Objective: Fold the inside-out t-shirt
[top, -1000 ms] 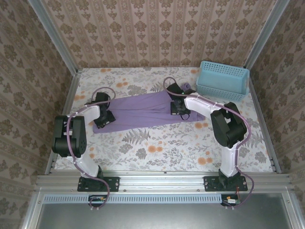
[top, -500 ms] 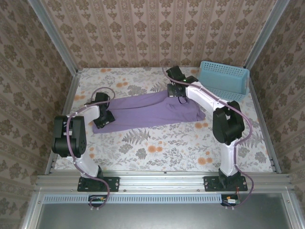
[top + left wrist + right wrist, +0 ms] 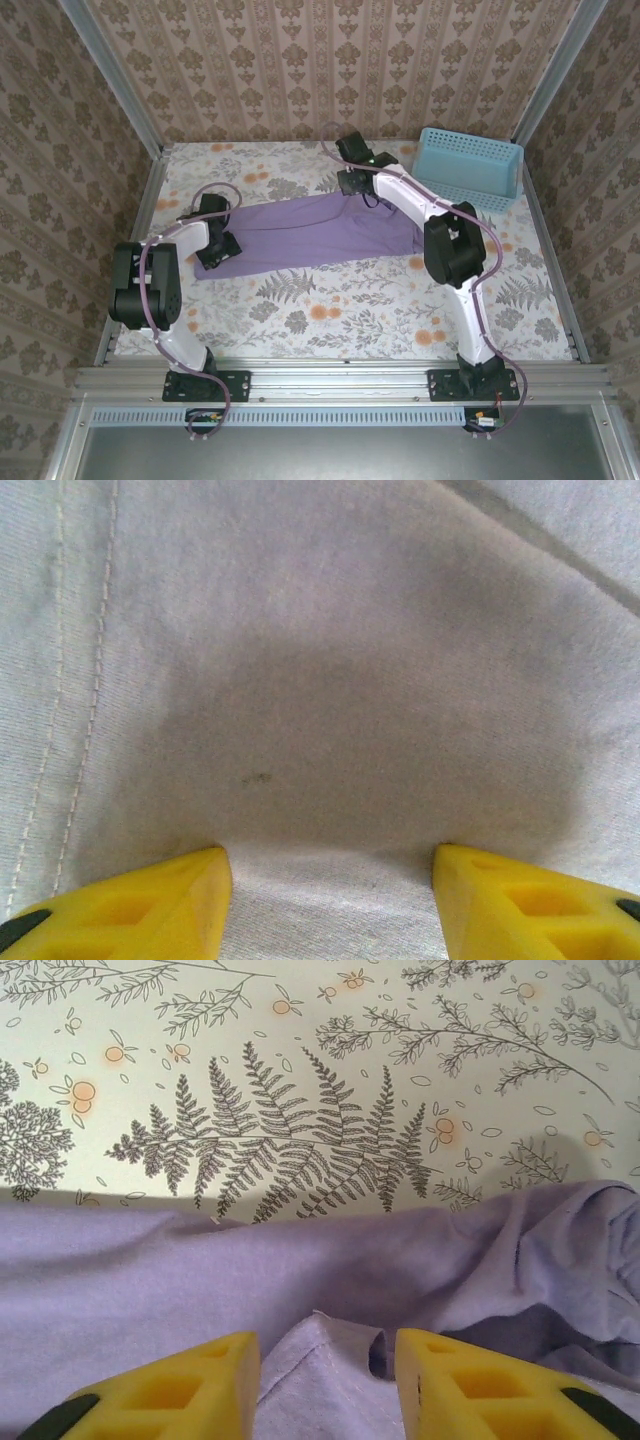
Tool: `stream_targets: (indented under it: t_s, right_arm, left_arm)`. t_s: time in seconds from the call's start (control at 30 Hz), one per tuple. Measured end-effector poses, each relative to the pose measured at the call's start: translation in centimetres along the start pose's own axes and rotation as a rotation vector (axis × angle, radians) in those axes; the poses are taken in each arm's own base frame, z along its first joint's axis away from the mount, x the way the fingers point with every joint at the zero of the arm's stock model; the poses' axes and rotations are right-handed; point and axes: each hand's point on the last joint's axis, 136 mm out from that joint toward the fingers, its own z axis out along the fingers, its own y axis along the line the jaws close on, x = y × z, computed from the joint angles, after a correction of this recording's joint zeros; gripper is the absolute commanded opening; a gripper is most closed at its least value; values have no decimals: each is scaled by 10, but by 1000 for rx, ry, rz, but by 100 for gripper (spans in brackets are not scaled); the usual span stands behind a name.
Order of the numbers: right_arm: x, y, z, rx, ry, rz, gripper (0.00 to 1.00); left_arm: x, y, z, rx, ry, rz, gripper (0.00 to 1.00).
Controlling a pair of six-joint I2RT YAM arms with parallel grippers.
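The inside-out t-shirt point(image 3: 300, 232) lies as a long lavender band across the middle of the table. My left gripper point(image 3: 215, 250) rests on its left end. In the left wrist view the yellow fingertips point(image 3: 150, 905) stand apart, pressed down on flat cloth point(image 3: 330, 680) with a stitched seam at the left. My right gripper point(image 3: 352, 185) hovers at the shirt's far edge, near the middle. In the right wrist view it point(image 3: 325, 1380) is open, with a loose hemmed corner of the shirt point(image 3: 330, 1355) lying between the fingers, touching neither.
A blue basket point(image 3: 468, 168) stands at the back right corner. The floral tablecloth point(image 3: 330, 310) is bare in front of the shirt. Patterned walls close in the back and both sides.
My right gripper has carried a fold of the shirt from its middle toward the far edge and left, then opened and let the cloth go. The left arm has not moved.
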Motion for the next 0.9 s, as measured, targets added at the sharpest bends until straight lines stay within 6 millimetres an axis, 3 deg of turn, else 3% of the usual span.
stream_targets:
  t_s: [0.27,0.43,0.6,0.77,0.9]
  right_arm:
    - [43,-31,-34,31,68,39,52]
    - [77,-51,-21,80,152,79,55]
    - [94,-60,-6,102,206,110,56]
    - [102,-58,15,76,247,147,41]
    - [91,-53,31,42,242,168,21]
  left_arm:
    - [0,0,0,-1,0,0,58]
    - [0,0,0,-1,0,0,58]
    - [1,1,0,-2,-1,0,58]
    - [2,2,0,-4,-1,0,58]
    - [2,2,0,-5,-1,0,58]
